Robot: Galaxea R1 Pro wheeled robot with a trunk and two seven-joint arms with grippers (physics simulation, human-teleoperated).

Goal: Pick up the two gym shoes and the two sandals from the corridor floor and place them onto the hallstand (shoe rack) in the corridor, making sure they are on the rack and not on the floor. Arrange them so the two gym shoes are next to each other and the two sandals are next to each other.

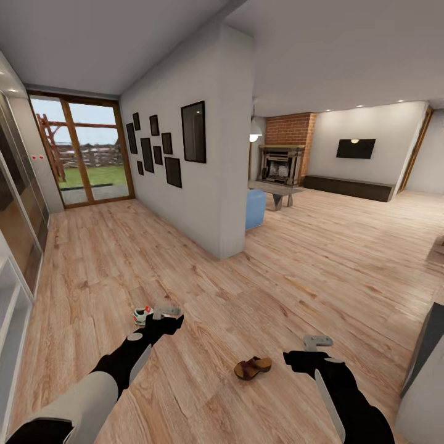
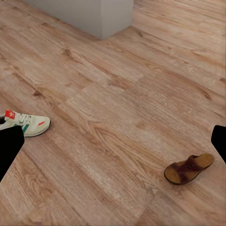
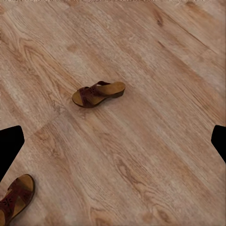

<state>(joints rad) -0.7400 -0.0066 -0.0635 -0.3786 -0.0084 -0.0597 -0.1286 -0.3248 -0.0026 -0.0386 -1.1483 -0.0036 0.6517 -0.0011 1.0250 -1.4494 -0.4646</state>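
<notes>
Brown sandal (image 1: 252,367) on floor (image 1: 296,259), prob light n stiff; pinch the strap. Right end effector (image 1: 306,357) spread, left end effector (image 1: 161,320) spread too I think.

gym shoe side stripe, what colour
Green, on the white gym shoe with red-orange patches; clearest in the left wrist view.

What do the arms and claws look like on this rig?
Head view: both arms have light grey-white upper segments turning into black forearms and wrists with a pale panel along each. The left claw and right claw have short black fingers. No cables or markings visible. In the wrist views the fingertips render as flat black shapes.
</notes>
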